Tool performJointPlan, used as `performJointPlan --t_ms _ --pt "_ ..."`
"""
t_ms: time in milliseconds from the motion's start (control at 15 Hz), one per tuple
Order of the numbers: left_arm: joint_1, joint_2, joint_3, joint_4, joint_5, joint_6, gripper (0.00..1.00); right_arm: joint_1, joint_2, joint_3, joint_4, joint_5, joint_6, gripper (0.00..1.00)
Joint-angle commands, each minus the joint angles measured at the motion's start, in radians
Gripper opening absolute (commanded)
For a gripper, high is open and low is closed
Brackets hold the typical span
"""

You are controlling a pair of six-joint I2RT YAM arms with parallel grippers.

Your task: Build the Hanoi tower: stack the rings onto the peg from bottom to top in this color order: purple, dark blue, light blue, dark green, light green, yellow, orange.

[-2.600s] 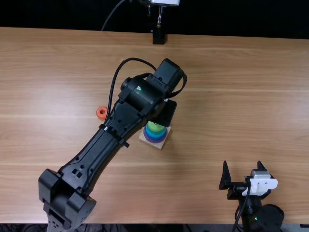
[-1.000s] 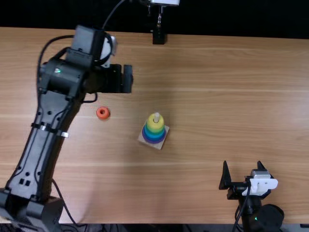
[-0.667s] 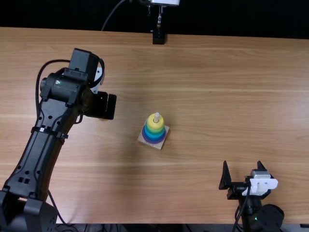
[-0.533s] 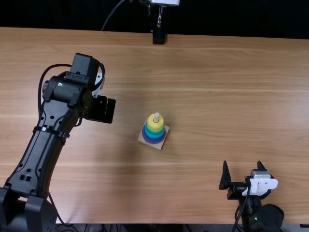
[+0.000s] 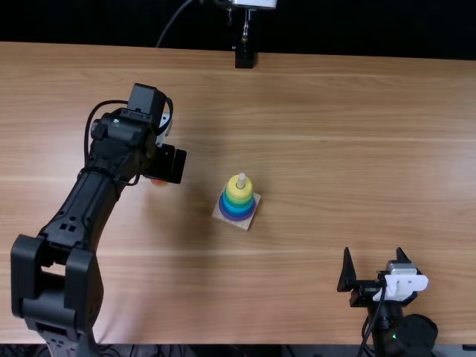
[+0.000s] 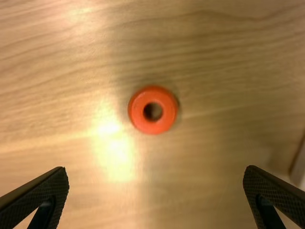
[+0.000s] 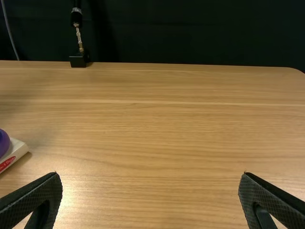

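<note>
With its fingers spread, the left gripper point(image 5: 177, 164) was poised above the orange ring point(image 6: 152, 128) — laid flat on the table point(image 5: 335, 149), between nine and ten o'clock from the tower point(image 5: 239, 195). At four o'clock, the right gripper point(image 5: 373, 251) was spread too.

One table point(image 5: 342, 163), one base point(image 5: 247, 224), one peg point(image 5: 241, 180). One loose orange ring point(image 6: 136, 110); several stacked rings point(image 5: 239, 195), exact count unclear.
</note>
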Motion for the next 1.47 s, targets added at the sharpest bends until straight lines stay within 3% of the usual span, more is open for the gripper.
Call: performJointPlan --t_ms 0,333,533,1400 --pt "0.007 0.038 -0.011 0.010 -0.002 0.013 1.00 -0.013 -0.013 -0.062 -0.070 0.002 -0.001 1.00" --pt "0.014 0.113 -0.011 0.017 0.000 0.013 1.00 -0.013 -0.013 -0.062 -0.070 0.002 -0.001 1.00" --pt "0.017 0.151 -0.011 0.061 0.014 0.013 1.00 -0.013 -0.013 -0.062 -0.072 0.002 -0.001 1.00" --pt "0.028 0.205 -0.014 0.081 0.016 0.013 1.00 -0.013 -0.013 -0.062 -0.070 0.002 -0.003 1.00"
